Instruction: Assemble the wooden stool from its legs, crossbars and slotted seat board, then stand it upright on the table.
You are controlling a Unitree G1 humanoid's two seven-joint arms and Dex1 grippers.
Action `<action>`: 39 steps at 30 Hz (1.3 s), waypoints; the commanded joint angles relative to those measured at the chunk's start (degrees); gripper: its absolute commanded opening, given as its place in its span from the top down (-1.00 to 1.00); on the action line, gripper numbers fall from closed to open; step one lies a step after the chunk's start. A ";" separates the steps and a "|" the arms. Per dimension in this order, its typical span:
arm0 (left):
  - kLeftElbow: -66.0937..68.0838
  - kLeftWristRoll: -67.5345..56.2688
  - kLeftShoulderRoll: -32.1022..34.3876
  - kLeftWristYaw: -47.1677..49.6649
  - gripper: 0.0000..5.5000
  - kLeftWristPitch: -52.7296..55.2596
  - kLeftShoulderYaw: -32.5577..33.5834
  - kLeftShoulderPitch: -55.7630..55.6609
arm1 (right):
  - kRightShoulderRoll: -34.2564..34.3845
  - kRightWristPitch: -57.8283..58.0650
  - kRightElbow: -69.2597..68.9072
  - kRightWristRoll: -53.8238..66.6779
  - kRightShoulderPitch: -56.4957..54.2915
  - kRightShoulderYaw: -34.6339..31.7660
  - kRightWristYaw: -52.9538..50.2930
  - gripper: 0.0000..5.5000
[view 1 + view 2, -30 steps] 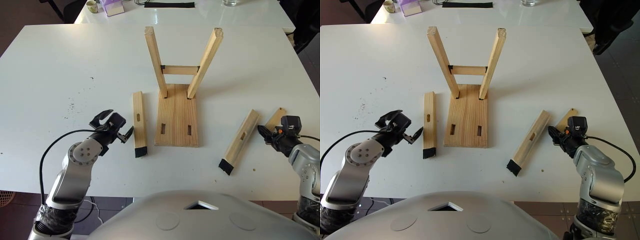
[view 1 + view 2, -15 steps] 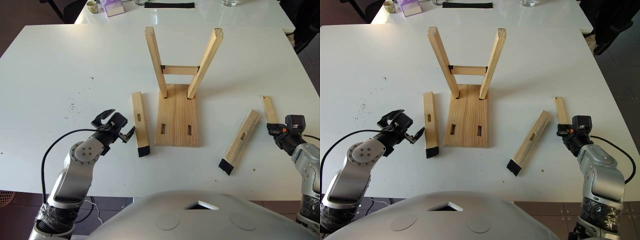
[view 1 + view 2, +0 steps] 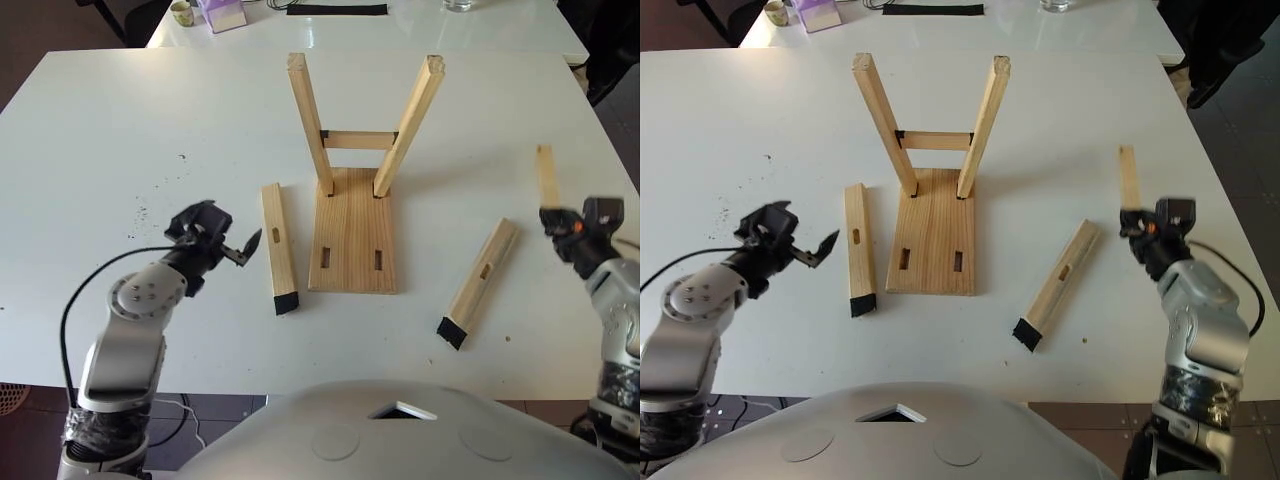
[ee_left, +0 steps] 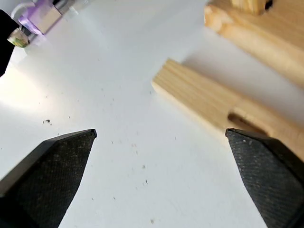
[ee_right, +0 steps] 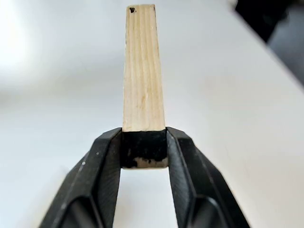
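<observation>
The right tool (image 5: 143, 137) clenched the black-tipped end of a thin, flat pale-wood crossbar (image 5: 142, 71) over the right side of the white table (image 3: 120, 130). The left tool (image 3: 232, 250), black wedge fingers (image 4: 57, 161) spread, hovered just left of a square slotted loose leg (image 3: 277, 247) lying beside the grained seat board (image 3: 353, 235).

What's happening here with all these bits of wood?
A robot is building a stool. The seat board lies flat on the table with two legs and a crossbar standing in it. Its right pincer grips a second crossbar by its black end. Its left pincer is open beside one loose leg; the other loose leg lies right of the board.
</observation>
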 commanded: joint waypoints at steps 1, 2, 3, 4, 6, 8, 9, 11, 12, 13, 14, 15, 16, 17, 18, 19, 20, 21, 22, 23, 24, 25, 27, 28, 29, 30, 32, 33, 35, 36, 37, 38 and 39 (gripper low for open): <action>-5.14 -16.64 -1.58 -4.09 -0.84 4.08 9.72 -7.33 | -2.77 -2.25 -0.03 6.76 -9.30 -2.15 4.54 0.52; -6.05 -21.70 -1.74 -4.31 -0.84 5.40 11.83 -9.74 | -3.29 -1.06 -0.93 10.35 -12.09 -2.87 6.23 0.52; -6.52 -26.47 -1.65 -4.35 -0.84 6.69 13.49 -11.91 | -3.90 0.39 -2.09 13.93 -14.31 -3.38 7.97 0.52; -6.89 -31.29 -1.40 -4.19 -0.84 7.86 14.89 -14.02 | -4.55 3.21 -3.21 18.88 -16.81 -4.14 9.47 0.52; -6.67 -42.00 -1.35 -2.45 -0.95 9.96 16.33 -19.28 | -6.69 11.25 -5.69 32.60 -22.10 -4.82 12.83 0.52; -5.86 -50.04 -1.64 -0.54 -0.96 11.17 14.85 -24.47 | -9.03 18.30 -7.32 44.58 -25.77 -3.66 16.30 0.52; -5.41 -52.42 -1.75 0.49 -0.96 11.65 13.63 -26.65 | -10.02 20.96 -7.26 48.78 -26.97 -3.02 17.30 0.52; -4.12 -57.63 -1.92 1.57 -0.96 12.26 11.26 -30.33 | -12.40 25.56 -5.92 54.77 -29.38 -1.18 20.60 0.52; -2.90 -59.25 -2.13 2.26 -0.96 12.36 10.24 -32.12 | -13.56 28.23 -4.75 57.96 -31.11 0.09 22.29 0.52; -1.81 -60.99 -2.42 2.84 -0.96 12.08 9.53 -33.53 | -14.55 29.92 -4.04 59.74 -32.30 1.23 23.95 0.52; -0.44 -62.57 -2.68 3.17 -0.96 11.83 8.77 -34.99 | -15.29 31.05 -3.63 60.63 -33.33 2.52 24.99 0.52; 0.51 -63.97 -2.72 3.37 -0.90 11.75 7.92 -36.04 | -15.89 31.90 -3.38 61.23 -34.13 3.96 26.25 0.52; 0.94 -65.56 -2.84 3.16 -0.87 11.62 7.07 -36.79 | -16.39 32.44 -3.56 61.35 -34.46 5.26 27.59 0.52; 1.10 -66.88 -2.89 3.12 -0.80 11.50 6.26 -37.40 | -16.83 32.79 -3.91 61.47 -34.50 6.38 28.76 0.52; 1.26 -68.00 -2.89 3.33 -0.73 11.46 5.51 -37.90 | -17.18 33.03 -4.43 61.50 -34.18 7.06 29.65 0.52; 1.20 -69.00 -2.97 3.60 -0.68 11.39 4.73 -38.26 | -17.29 32.99 -4.90 61.07 -33.74 7.89 30.60 0.52; 0.96 -69.79 -2.82 3.54 -0.65 11.35 4.07 -38.33 | -17.27 32.84 -5.16 60.58 -33.38 8.60 31.25 0.52; 0.48 -70.55 -2.37 3.06 -0.59 11.36 3.34 -38.12 | -17.40 32.30 -5.53 59.43 -32.90 9.58 32.32 0.52; -0.24 -70.58 -1.78 2.17 -0.53 11.32 2.62 -37.76 | -17.49 31.87 -5.80 58.47 -32.54 10.41 33.20 0.52; -0.97 -70.54 -1.19 1.42 -0.47 11.24 1.95 -37.33 | -17.67 31.59 -5.91 57.82 -32.28 11.10 33.96 0.52; -1.16 -70.86 -0.99 1.14 -0.41 11.13 1.40 -37.28 | -18.18 31.38 -6.34 57.29 -31.78 11.64 35.07 0.52; -1.19 -71.15 -0.89 1.10 -0.35 10.97 1.06 -37.31 | -18.60 31.26 -6.63 56.90 -31.44 12.00 35.99 0.52; -1.18 -71.65 -0.47 1.10 -0.25 10.46 0.49 -37.41 | -19.15 30.92 -6.63 55.83 -31.18 12.99 37.47 0.52; -1.25 -71.88 -0.27 1.09 -0.18 10.23 0.26 -37.44 | -19.40 30.56 -6.48 54.79 -31.18 13.75 38.43 0.52; -1.22 -72.17 -0.09 1.01 -0.09 10.01 0.05 -37.55 | -19.64 30.20 -6.40 53.87 -31.17 14.38 39.19 0.52; -1.16 -72.44 0.03 1.04 -0.04 9.78 -0.22 -37.74 | -20.03 29.76 -6.28 52.79 -31.21 15.17 40.21 0.52; -1.18 -72.77 0.30 0.68 0.10 9.46 -0.77 -38.04 | -20.47 29.28 -5.87 51.56 -31.48 16.02 41.32 0.52; -1.35 -72.79 0.44 0.61 0.17 9.32 -1.05 -38.02 | -20.74 29.01 -5.73 50.83 -31.62 16.41 42.05 0.52; -1.71 -72.56 0.73 0.73 0.29 9.12 -1.63 -37.86 | -21.00 28.45 -5.53 49.80 -31.70 16.95 43.04 0.52; -1.75 -72.43 0.94 0.55 0.34 9.03 -1.86 -37.76 | -20.97 28.19 -5.63 49.36 -31.63 17.15 43.26 0.52; -1.80 -72.34 1.18 0.38 0.40 8.92 -2.10 -37.64 | -20.95 27.86 -5.81 48.85 -31.51 17.38 43.51 0.52; -1.88 -72.16 1.39 0.20 0.46 8.79 -2.34 -37.48 | -20.92 27.66 -5.91 48.55 -31.42 17.51 43.68 0.52; -1.96 -71.94 1.58 0.01 0.49 8.65 -2.57 -37.30 | -20.92 27.47 -5.98 48.30 -31.34 17.60 43.86 0.52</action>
